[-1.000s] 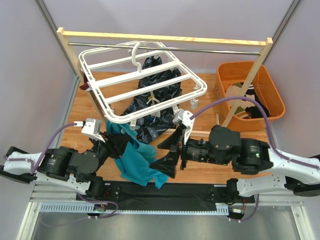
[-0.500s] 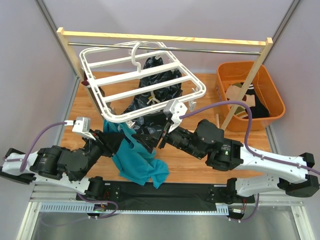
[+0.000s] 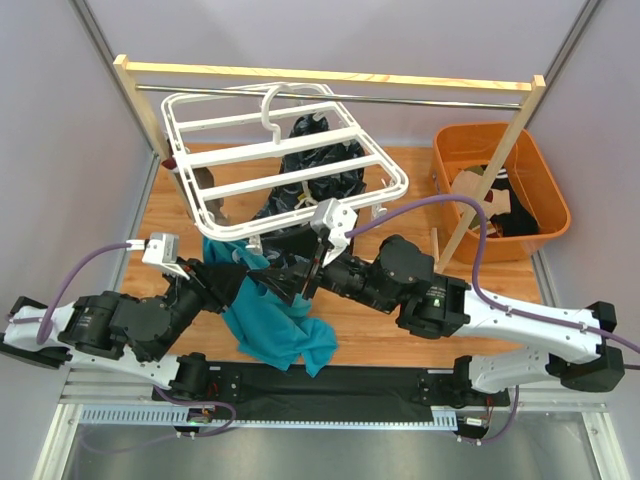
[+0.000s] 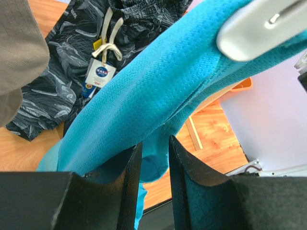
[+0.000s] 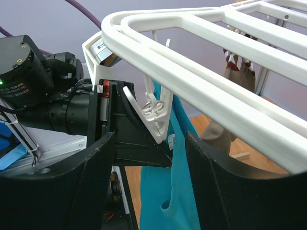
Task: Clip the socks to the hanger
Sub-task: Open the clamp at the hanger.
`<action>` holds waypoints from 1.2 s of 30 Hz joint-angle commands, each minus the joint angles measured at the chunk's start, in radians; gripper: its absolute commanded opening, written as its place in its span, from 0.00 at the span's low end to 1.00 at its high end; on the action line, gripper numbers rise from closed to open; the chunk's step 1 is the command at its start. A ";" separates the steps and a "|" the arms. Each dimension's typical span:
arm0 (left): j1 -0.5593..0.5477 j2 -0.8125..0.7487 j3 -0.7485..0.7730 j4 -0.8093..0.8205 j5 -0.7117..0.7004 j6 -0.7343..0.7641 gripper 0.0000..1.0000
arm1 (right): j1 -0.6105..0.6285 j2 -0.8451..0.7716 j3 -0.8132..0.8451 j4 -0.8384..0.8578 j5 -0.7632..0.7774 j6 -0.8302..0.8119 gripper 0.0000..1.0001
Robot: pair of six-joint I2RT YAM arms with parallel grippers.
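Note:
The white hanger (image 3: 285,160) hangs from the rail by its hook. A grey-brown sock (image 5: 237,72) dangles from a clip on its far side. My left gripper (image 3: 240,283) is part open at the teal sock (image 3: 275,325), whose top edge is up under the hanger's near rim. In the left wrist view teal cloth (image 4: 158,86) runs between the left gripper's (image 4: 153,153) jaws. My right gripper (image 5: 149,158) is open. Its fingers (image 5: 96,182) straddle a white clip (image 5: 156,117) that hangs from the hanger's rim (image 5: 192,62), with the teal sock (image 5: 187,191) just behind the clip.
A dark patterned cloth (image 3: 310,180) with a tag (image 4: 100,74) lies under the hanger. An orange basket (image 3: 500,190) at the right holds more socks. The wooden rack (image 3: 330,78) with its metal rail spans the back, and one leg slants in front of the basket.
My right arm has swung left and forward to the hanger's near rim, and its jaws have narrowed around the clip. The left arm has shifted slightly left, its jaws still part open at the teal sock.

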 commanded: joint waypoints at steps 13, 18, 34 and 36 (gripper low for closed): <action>-0.001 -0.006 -0.006 0.083 -0.014 0.077 0.36 | -0.007 0.030 -0.029 0.308 0.116 0.055 0.61; -0.001 -0.009 -0.010 0.089 -0.010 0.074 0.35 | -0.007 0.062 -0.013 0.342 0.115 0.080 0.53; -0.001 -0.107 -0.027 0.301 0.432 0.226 0.25 | -0.007 -0.042 -0.003 0.141 0.098 0.120 0.00; -0.001 -0.122 -0.035 0.380 0.543 0.261 0.25 | -0.007 -0.041 0.028 0.060 0.055 0.101 0.00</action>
